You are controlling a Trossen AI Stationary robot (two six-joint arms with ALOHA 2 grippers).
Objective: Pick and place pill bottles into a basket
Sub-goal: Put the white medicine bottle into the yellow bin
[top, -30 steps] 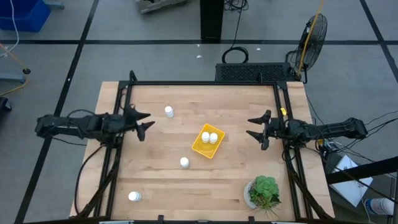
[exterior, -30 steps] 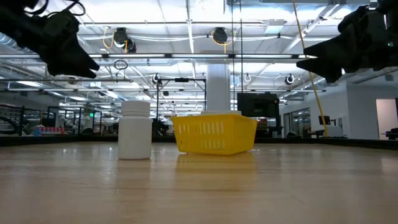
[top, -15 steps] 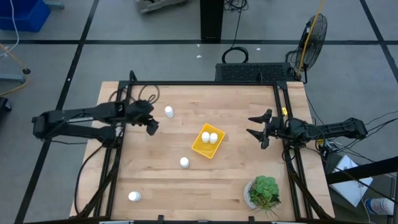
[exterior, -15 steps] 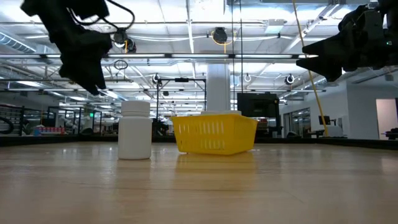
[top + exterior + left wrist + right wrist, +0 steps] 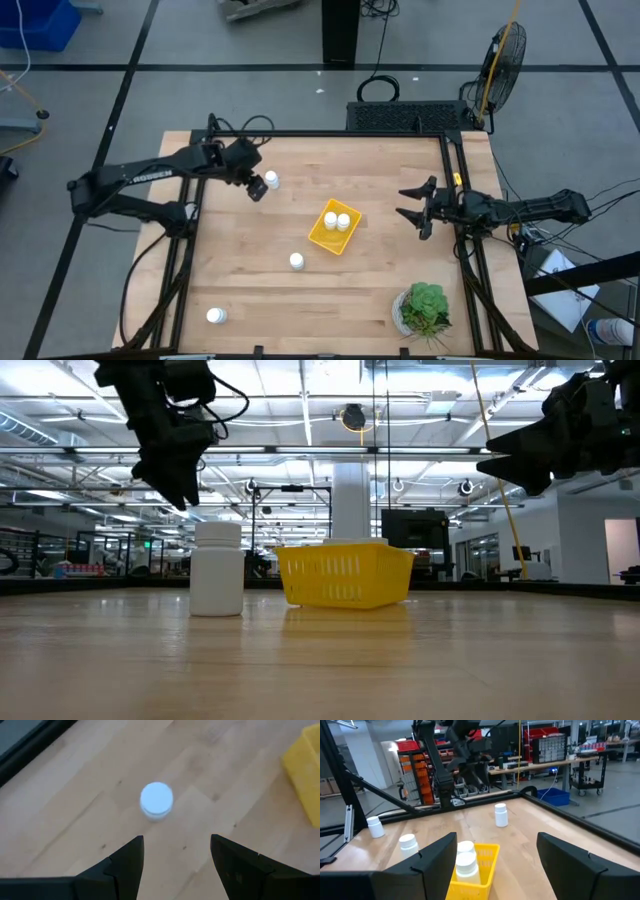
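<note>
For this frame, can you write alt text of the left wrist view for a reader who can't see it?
Seen from above, a white pill bottle stands upright on the wooden table, just beyond the left gripper, whose dark fingers are open. A corner of the yellow basket shows at the edge.

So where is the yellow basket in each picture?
High view: the basket sits mid-table, two pill bottles inside.
Low view: it stands at centre, right of a white bottle.
Left wrist view: only its yellow edge shows at the side.
Right wrist view: it is low, between the dark fingers.
Shared landmark: the bottles in it.
</note>
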